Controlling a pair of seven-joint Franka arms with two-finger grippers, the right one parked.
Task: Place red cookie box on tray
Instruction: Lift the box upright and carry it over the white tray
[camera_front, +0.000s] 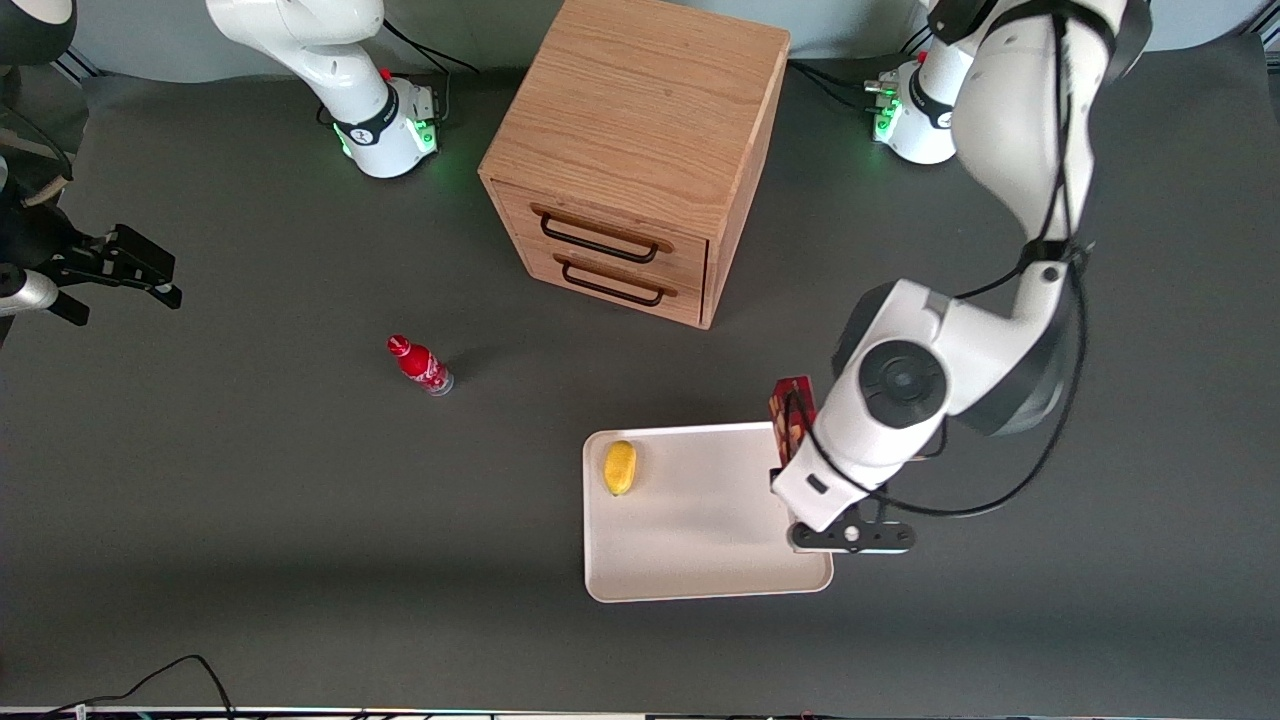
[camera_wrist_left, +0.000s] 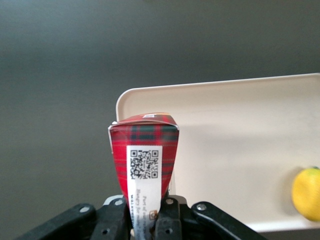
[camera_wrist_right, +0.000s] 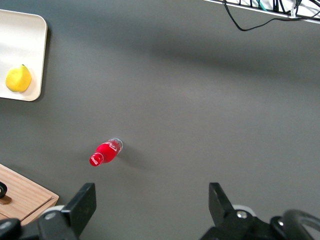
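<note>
My jaws are clamped on the red cookie box (camera_wrist_left: 144, 165), pinching its narrow faces near the end closest to my wrist, and my gripper (camera_wrist_left: 145, 220) hangs over the tray's (camera_front: 700, 580) edge at the working arm's end of the table. The box sticks out from my fingers with its far end, a squarish tartan flap, over the tray's corner away from the cabinet, at about ten o'clock of the tray as my wrist camera shows it.

I judge it light and hollow: thin cardboard, stiff along its length but easy to dent, with a glossy print that could slip. A grip across the narrow faces suits it; squeezing harder would crush it.

The tray is smooth cream plastic with rounded corners and a low rim. A yellow lemon (camera_front: 620, 467) lies on it, well apart from the box. The tabletop (camera_front: 300, 520) is matte dark grey.
</note>
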